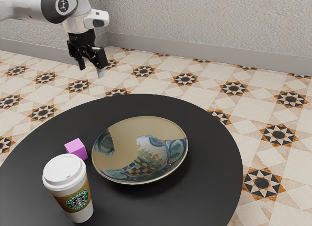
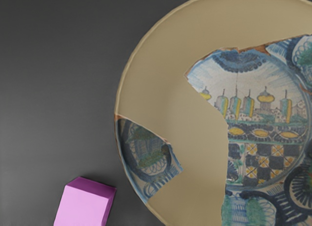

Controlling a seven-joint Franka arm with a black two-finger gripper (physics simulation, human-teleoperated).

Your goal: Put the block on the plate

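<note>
High above the far side of the round table, my gripper (image 1: 91,70) hangs open, its two fingers apart with nothing between them. The pink block (image 1: 76,150) rests on the tabletop beside the plate (image 1: 126,133), on the exterior view's left of it. A small gap separates block and plate. In the wrist view the block (image 2: 83,206) is partly cut off by the picture's edge, near the rim of the patterned plate (image 2: 165,65). Nothing lies on the visible part of the plate.
A lidded coffee cup (image 1: 73,194) stands close to the block, on its near side in the exterior view, and hides a little of the space around it. The black round table (image 1: 214,158) has a curved edge, with tiled floor beyond and a wall behind.
</note>
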